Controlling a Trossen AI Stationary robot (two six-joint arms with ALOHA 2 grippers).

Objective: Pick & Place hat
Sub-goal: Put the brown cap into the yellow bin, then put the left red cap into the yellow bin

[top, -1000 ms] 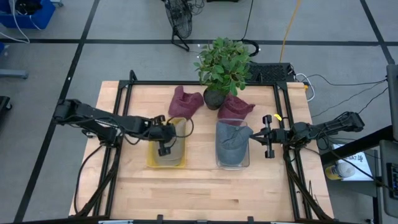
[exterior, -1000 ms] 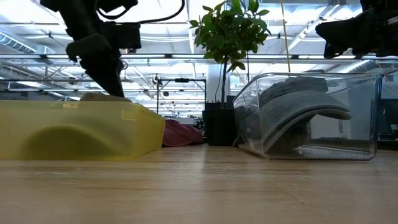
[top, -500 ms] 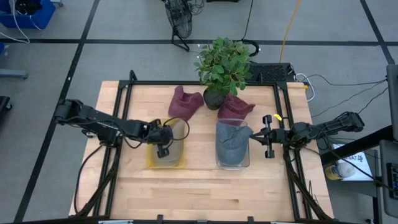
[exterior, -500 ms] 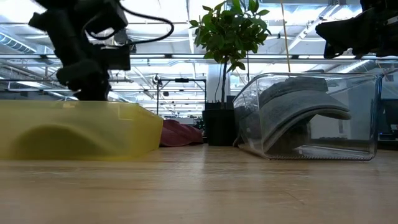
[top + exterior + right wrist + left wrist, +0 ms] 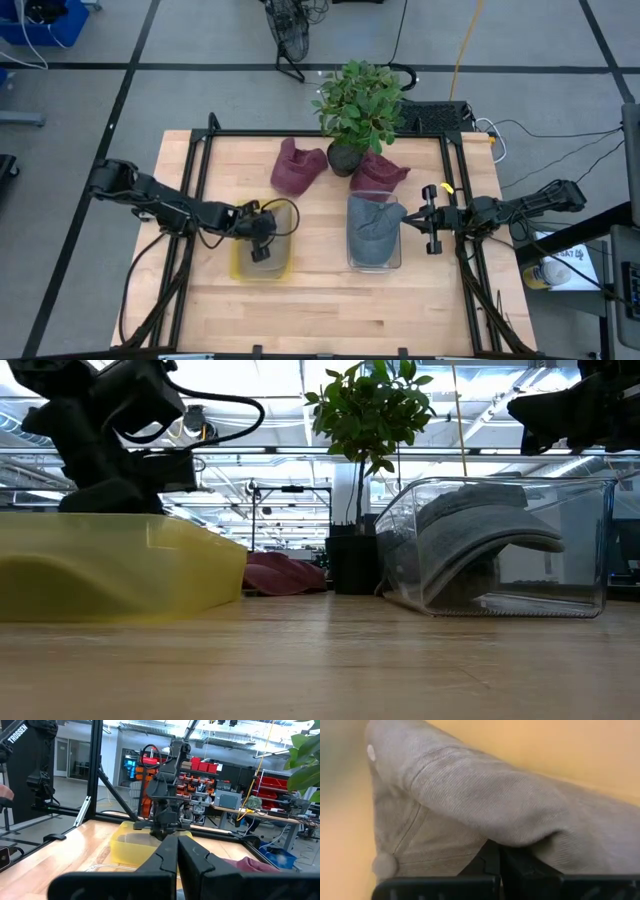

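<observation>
A tan corduroy hat (image 5: 470, 795) lies in the yellow bin (image 5: 240, 270), showing as a hump through the bin wall (image 5: 70, 575). My left gripper (image 5: 258, 232) reaches down into that bin and is shut on the hat (image 5: 270, 255). A grey hat (image 5: 372, 228) rests domed inside the clear bin (image 5: 375, 264). My right gripper (image 5: 408, 216) hovers shut at the clear bin's right rim, above the table, touching nothing. Two maroon hats (image 5: 298, 165) (image 5: 380, 172) lie on the table by the plant pot. My left gripper (image 5: 500, 857) pinches a fold of the tan hat (image 5: 525, 842) between its two shut fingers. The cloth drapes over the fingertips and hides the exact spot. The rest of the hat lies on the yellow bin's floor.
A potted plant (image 5: 358, 105) stands at the table's far edge between the maroon hats. A black frame runs along the table's left, right and far edges. Bare wood lies along the near edge (image 5: 330, 310). In the right wrist view a hand (image 5: 5, 792) shows at the left edge.
My left gripper has drawn back toward the table's near edge and sunk lower into the yellow bin. The yellow bin has slid along the table with it, toward the near-left. My right arm has kept still.
</observation>
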